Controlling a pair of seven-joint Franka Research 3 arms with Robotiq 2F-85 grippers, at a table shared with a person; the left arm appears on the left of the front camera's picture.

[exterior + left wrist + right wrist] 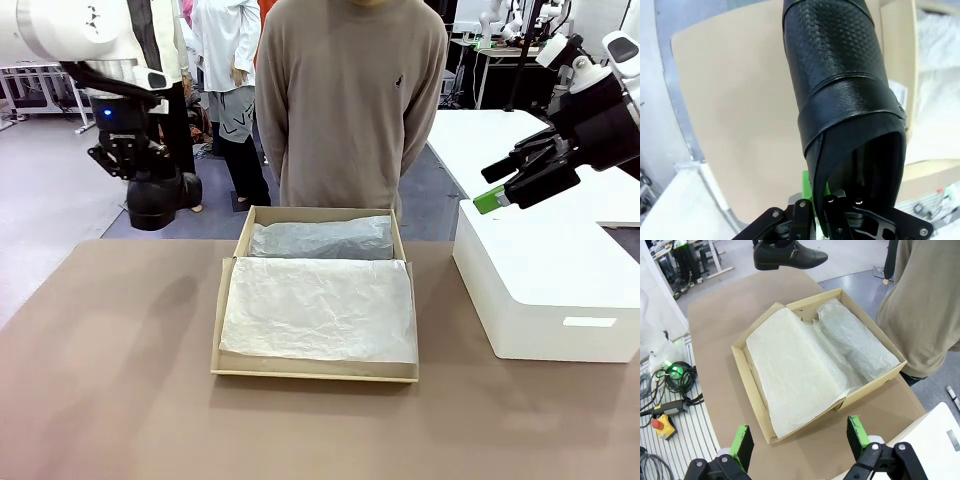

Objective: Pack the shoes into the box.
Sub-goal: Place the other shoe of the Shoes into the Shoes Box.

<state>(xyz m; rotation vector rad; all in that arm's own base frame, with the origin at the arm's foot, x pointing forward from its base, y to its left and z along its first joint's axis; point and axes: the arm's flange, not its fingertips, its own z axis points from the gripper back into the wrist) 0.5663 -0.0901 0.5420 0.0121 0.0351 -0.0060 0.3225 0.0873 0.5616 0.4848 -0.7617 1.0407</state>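
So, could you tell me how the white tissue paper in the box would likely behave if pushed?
The tissue paper looks thin and crinkled, so it would probably crumple rather than resist; the shoe should flatten it. It lies loose across the box, so it likely slides or lifts easily.

No text, label or number can be read anywhere.

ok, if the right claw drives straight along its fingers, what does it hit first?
Probably the white tissue paper lining the open cardboard box, near its middle. The right claw stands open above it with nothing between. Depth is hard to judge.
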